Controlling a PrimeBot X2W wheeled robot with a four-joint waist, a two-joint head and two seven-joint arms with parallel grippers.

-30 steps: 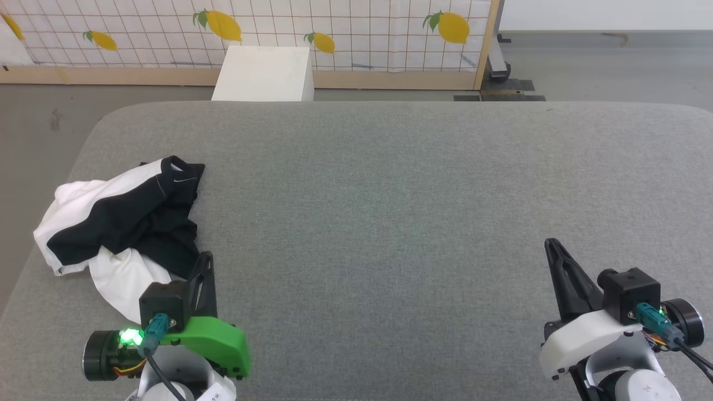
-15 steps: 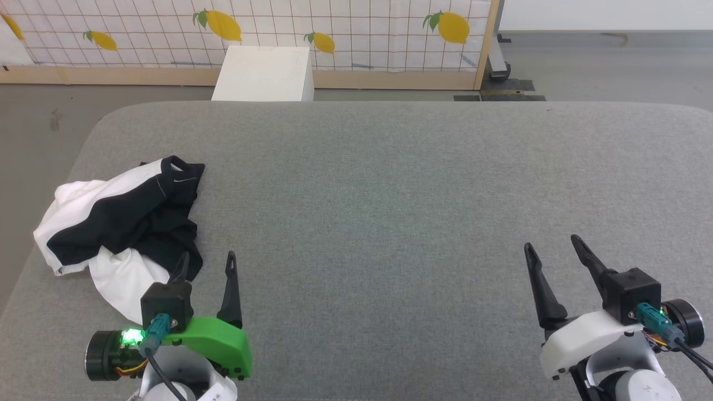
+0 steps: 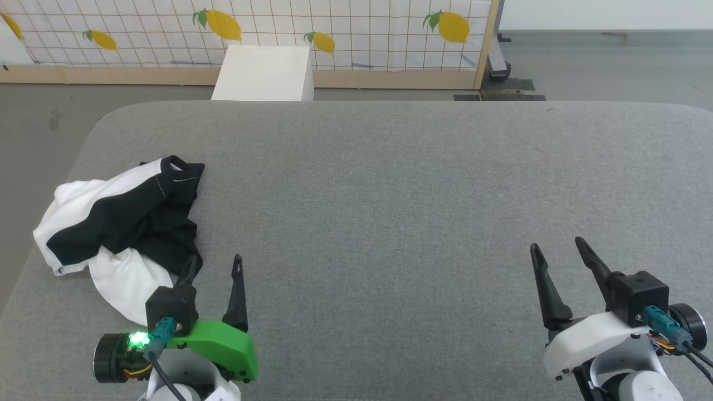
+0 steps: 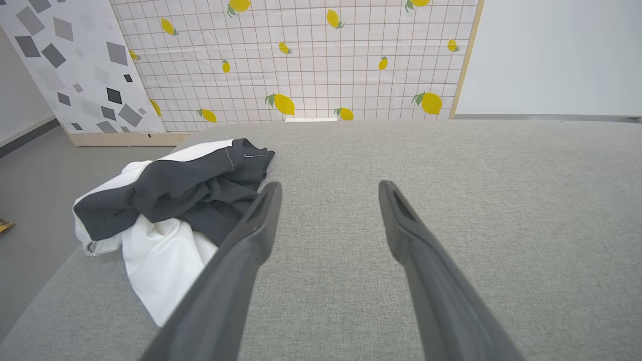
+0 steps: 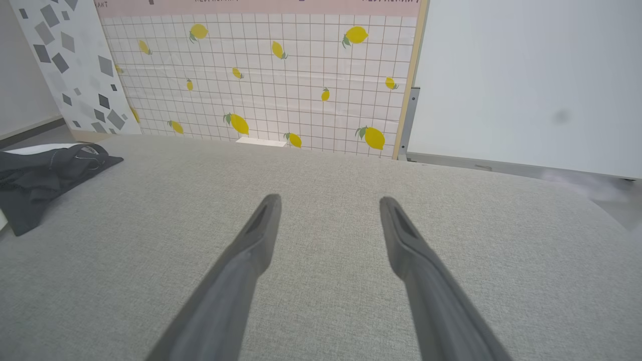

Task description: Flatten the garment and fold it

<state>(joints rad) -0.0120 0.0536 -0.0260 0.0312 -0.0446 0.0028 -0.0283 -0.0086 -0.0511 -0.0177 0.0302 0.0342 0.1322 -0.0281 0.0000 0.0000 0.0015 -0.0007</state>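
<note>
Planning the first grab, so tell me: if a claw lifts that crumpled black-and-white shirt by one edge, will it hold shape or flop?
Probably floppy: the black-and-white sports shirt lies in soft folds, so it would likely drape from one pinch. It looks thin, so pushing may bunch it on the textured grey padded surface.

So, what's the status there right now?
Left gripper open, at the edge of the crumpled black-and-white fabric sports shirt, gripping nothing. Right gripper open above the grey padded surface. Shirt bunched, not flattened. No obstruction seen.
</note>
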